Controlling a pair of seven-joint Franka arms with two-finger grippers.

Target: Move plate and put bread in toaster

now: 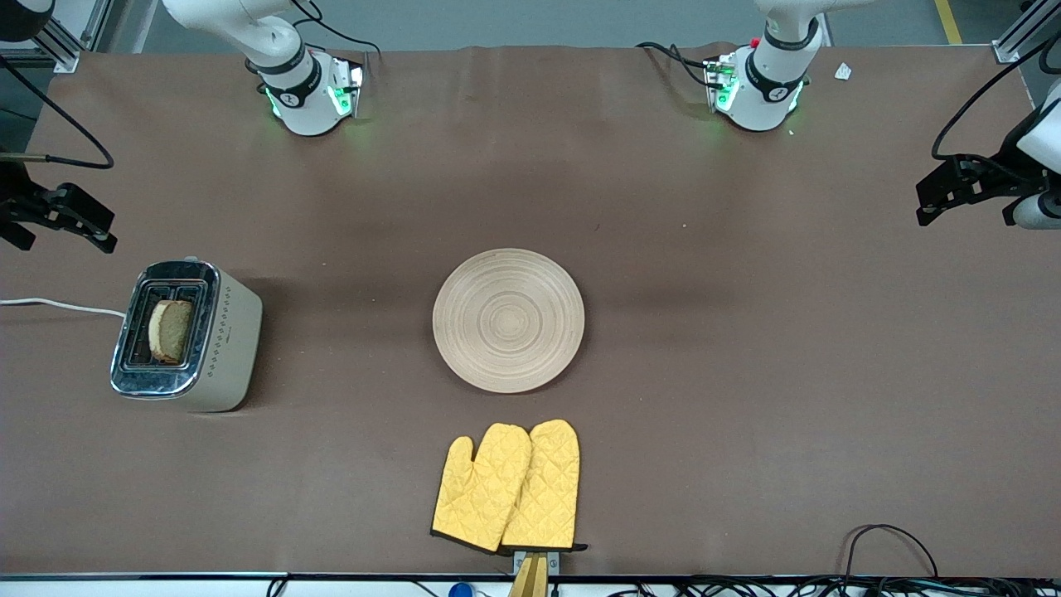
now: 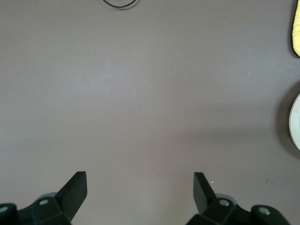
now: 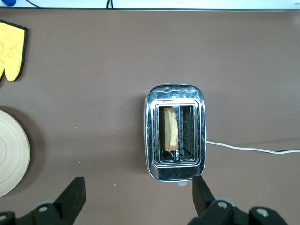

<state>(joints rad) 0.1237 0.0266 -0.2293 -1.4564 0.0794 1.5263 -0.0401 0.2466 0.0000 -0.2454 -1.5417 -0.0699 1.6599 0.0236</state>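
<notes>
A: Where is the bread [image 1: 171,330] now?

B: It stands upright in one slot of the toaster [image 1: 222,344]. In the right wrist view, the slice [image 3: 169,128] fills one slot and the slot beside it shows only its wire guides. The toaster stands toward the right arm's end of the table [image 1: 746,348], and its white cord [image 1: 58,306] runs off from it toward the table edge.

A: And the plate [image 1: 508,320]?

B: It lies flat near the middle of the table, with nothing on it. A pair of yellow oven mitts [image 1: 507,487] lies nearer to the front camera than the plate, close to it but not touching.

A: What about the right gripper [image 3: 137,193]?

B: It hangs in the air over the toaster. Its jaws are spread wide and hold nothing. In the front view it [image 1: 70,217] shows at the edge of the picture.

A: And the left gripper [image 2: 140,189]?

B: It is up over bare table toward the left arm's end, well apart from the plate. Its jaws are also spread wide with nothing between them. Its wrist view shows mostly the brown surface, with the plate's rim [image 2: 295,123] and a bit of an oven mitt at one side.
</notes>
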